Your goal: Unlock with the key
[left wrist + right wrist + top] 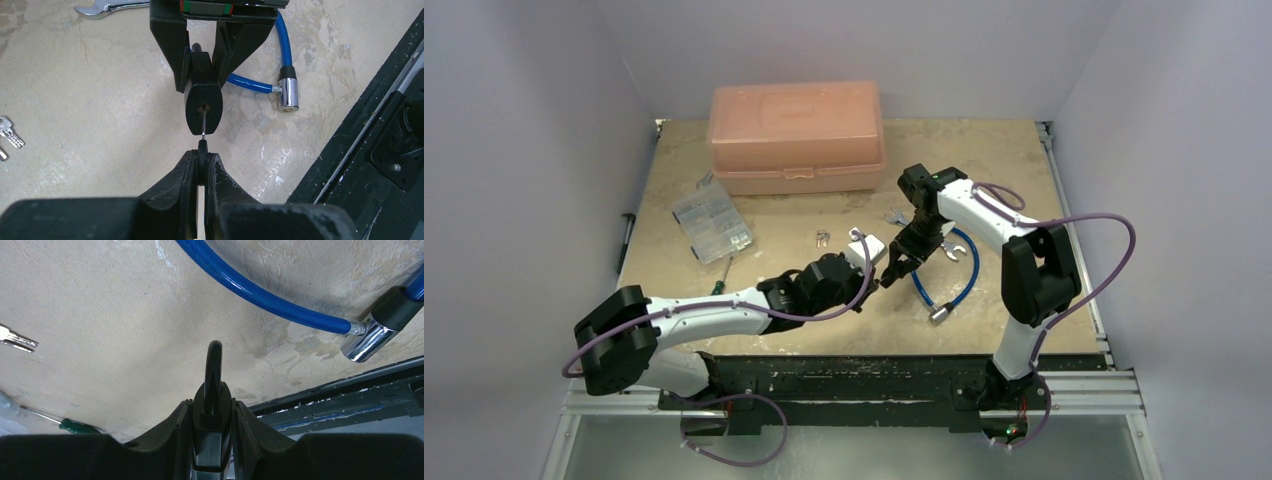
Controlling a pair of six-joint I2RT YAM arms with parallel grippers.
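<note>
Closest in, the left gripper (201,159) is clamped on the round black head of the key (202,148), its two fingers pressed flat against it from either side. The key points straight at the padlock (202,100). Its thin blade meets the keyhole in the padlock's bottom face, though how deep it sits cannot be told. Beyond the key, the right gripper (200,80) grasps the padlock's body from the far side, jaws squeezed on both flanks, with the shackle poking out past its fingertips. The left arm (714,315) lies low and stretched out towards the padlock; the right arm (984,215) arches over and bends down to it. Just beyond the padlock a blue cable lock (287,50) lies on the table (100,90). A bunch of silver keys (9,131) sits off to the padlock's left. Farthest from it is an orange toolbox (796,135).
</note>
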